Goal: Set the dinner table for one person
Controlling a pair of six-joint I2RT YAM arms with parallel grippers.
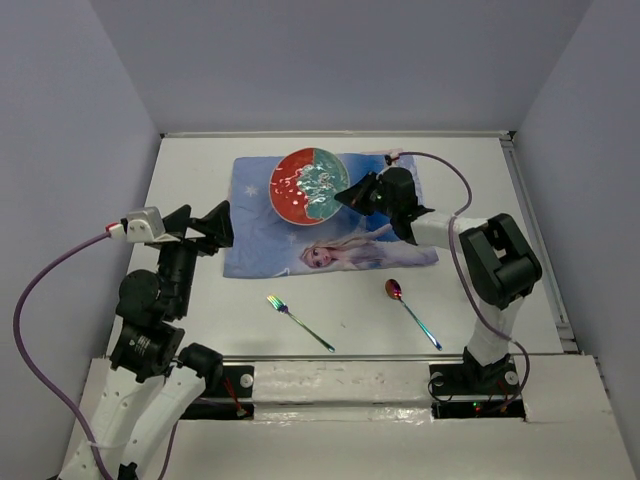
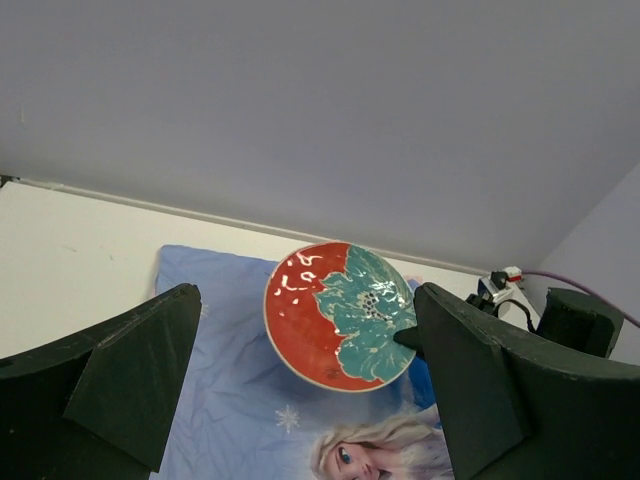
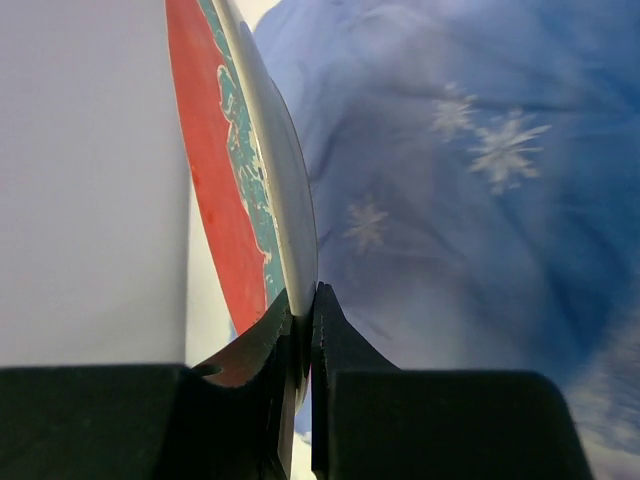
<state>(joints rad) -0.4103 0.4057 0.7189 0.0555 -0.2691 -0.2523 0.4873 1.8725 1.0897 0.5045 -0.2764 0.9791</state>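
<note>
We judge the setting barely half done. The mat (image 1: 270, 240) is spread on the tabletop (image 1: 190, 170), toward its far side. The plate (image 1: 305, 185) is over the mat's far edge but not yet released: the right end effector (image 1: 345, 195) is clenched on its rim, jaws pinching the edge from both faces, as the right wrist view shows plainly. The plate looks tilted, and we cannot tell whether any part of it touches the mat.

The fork (image 1: 298, 322) and spoon (image 1: 412, 312) lie on bare tabletop nearer the arms, apart from each other and clear of the mat, so both are left to place beside the plate.

The left end effector (image 1: 222, 228) is spread wide and holds nothing. It hovers above the tabletop just beside the mat's left edge. The right one hangs over the mat, so the tabletop lies beneath it, under the cloth.
</note>
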